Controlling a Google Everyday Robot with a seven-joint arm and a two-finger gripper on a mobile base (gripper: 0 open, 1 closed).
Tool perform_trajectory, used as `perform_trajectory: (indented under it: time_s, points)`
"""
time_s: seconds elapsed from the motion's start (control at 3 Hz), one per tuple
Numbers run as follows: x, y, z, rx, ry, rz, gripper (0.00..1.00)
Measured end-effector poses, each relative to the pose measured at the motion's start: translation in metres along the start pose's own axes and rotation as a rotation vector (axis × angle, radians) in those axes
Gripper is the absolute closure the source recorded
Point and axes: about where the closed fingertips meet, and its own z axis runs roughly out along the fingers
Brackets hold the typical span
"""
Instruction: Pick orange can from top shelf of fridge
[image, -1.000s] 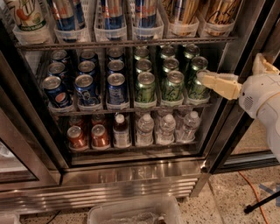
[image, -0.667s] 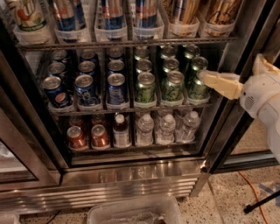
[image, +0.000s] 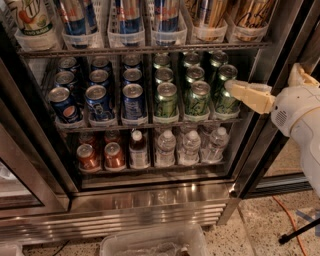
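The fridge (image: 150, 200) stands open in front of me. Its top shelf (image: 150, 50) is a wire rack with clear trays of tall slim cans. The orange cans (image: 250, 12), with gold-brown stripes, stand in the two right-hand trays, their tops cut off by the frame's edge. My gripper (image: 262, 77) is at the right, at the height of the middle shelf, well below the orange cans. It is open and empty. One cream finger (image: 247, 95) points left beside the rightmost green can (image: 225, 97).
Blue cans (image: 100, 100) and green cans (image: 165, 97) fill the middle rack. Short reddish cans (image: 114, 155) and water bottles (image: 190, 147) are on the bottom rack. A dark door frame (image: 277, 100) is behind the gripper. A clear bin (image: 150, 242) and an orange cable (image: 295, 220) are on the floor.
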Motion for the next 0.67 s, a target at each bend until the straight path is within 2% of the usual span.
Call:
perform_trajectory:
  time_s: [0.33, 0.67]
  points:
    - [-0.004, 0.012, 0.000, -0.013, -0.010, -0.001, 0.00]
    - [-0.003, 0.043, -0.007, -0.052, -0.032, -0.017, 0.00]
